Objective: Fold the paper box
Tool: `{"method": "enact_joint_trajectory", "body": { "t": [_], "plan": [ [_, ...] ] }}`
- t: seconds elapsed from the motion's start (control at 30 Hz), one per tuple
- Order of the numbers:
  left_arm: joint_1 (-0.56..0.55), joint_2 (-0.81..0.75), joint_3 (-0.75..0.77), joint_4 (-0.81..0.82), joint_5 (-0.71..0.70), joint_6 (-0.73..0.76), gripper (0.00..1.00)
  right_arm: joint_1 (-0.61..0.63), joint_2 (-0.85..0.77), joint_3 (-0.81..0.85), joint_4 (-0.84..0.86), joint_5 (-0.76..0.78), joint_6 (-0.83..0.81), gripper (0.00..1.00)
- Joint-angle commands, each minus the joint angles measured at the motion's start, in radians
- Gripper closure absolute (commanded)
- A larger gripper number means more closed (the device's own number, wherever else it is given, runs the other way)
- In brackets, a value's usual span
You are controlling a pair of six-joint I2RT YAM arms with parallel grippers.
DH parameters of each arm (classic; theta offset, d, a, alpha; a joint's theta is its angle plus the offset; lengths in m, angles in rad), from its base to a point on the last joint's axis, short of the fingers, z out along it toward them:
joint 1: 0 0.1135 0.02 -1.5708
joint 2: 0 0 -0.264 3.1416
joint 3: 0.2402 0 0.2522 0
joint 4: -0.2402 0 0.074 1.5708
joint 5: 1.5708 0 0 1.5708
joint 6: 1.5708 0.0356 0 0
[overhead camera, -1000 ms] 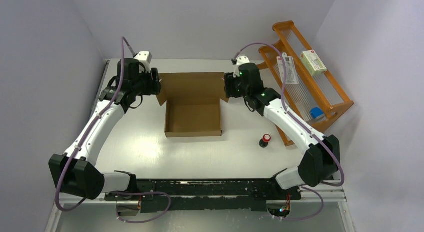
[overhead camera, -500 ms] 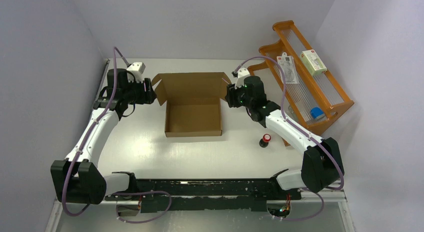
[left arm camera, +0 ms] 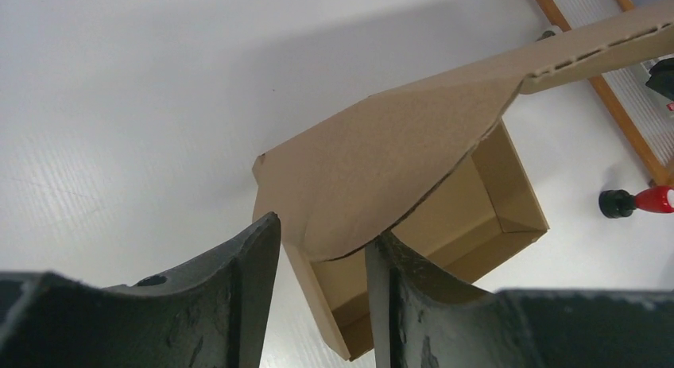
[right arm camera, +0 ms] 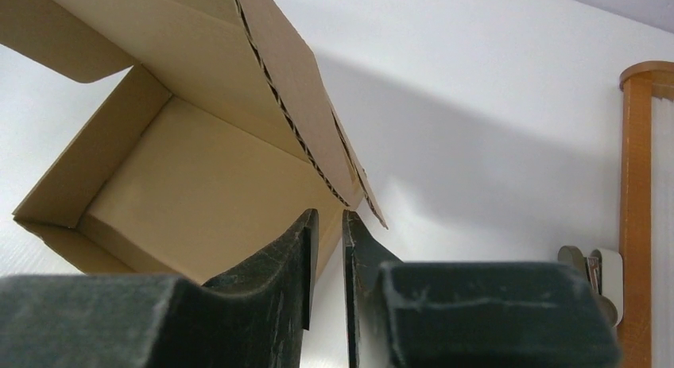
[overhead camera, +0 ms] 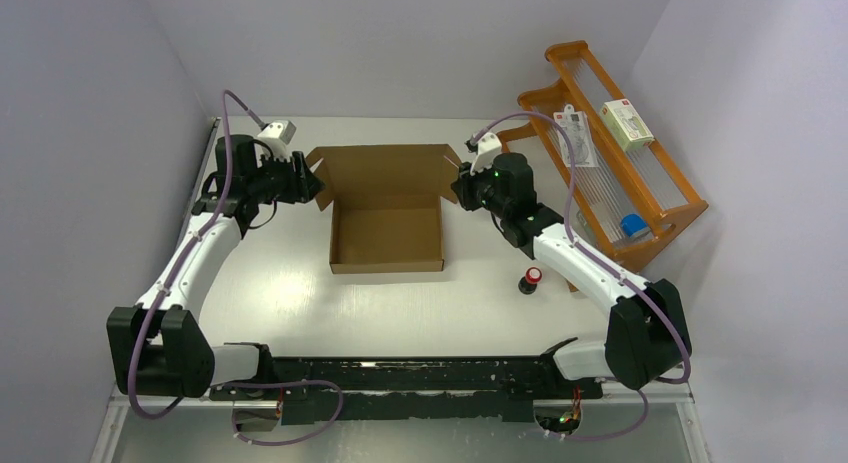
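Top view: the brown corrugated cardboard box (overhead camera: pixel 387 238) sits mid-tabletop (overhead camera: pixel 300 293), open face up, long axis left to right, lid raised along the far side. Left wrist view: the left gripper (left arm camera: pixel 322 249) stands open around the lid's rounded side flap. Right wrist view: the right gripper (right arm camera: pixel 327 225), nearly closed, is just short of the opposite flap's edge.

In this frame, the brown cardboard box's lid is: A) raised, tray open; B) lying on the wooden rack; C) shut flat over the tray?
A: the plain brown corrugated cardboard box shows an open tray, its lid raised at the far side.
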Motion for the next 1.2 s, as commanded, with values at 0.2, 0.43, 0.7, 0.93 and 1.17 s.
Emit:
{"method": "enact_joint_trajectory", "body": {
  "t": [0.2, 0.43, 0.7, 0.93, 1.17],
  "plan": [
    [0.01, -0.014, 0.004, 0.017, -0.021, 0.017, 0.5, -0.027, -0.082, -0.054, 0.08, 0.046, -0.07, 0.58],
    [0.016, -0.016, 0.011, 0.011, -0.011, 0.039, 0.49, -0.094, -0.085, -0.076, 0.159, -0.117, -0.094, 0.51],
    [0.017, -0.006, 0.017, 0.012, 0.016, 0.043, 0.48, -0.113, -0.019, -0.054, 0.206, -0.237, -0.113, 0.52],
    [0.017, 0.016, 0.026, 0.016, 0.048, 0.028, 0.49, -0.114, 0.019, -0.051, 0.223, -0.258, -0.103, 0.66],
    [0.017, 0.023, 0.03, 0.044, 0.081, -0.001, 0.52, -0.113, 0.023, -0.055, 0.221, -0.276, -0.099, 0.82]
  ]
}}
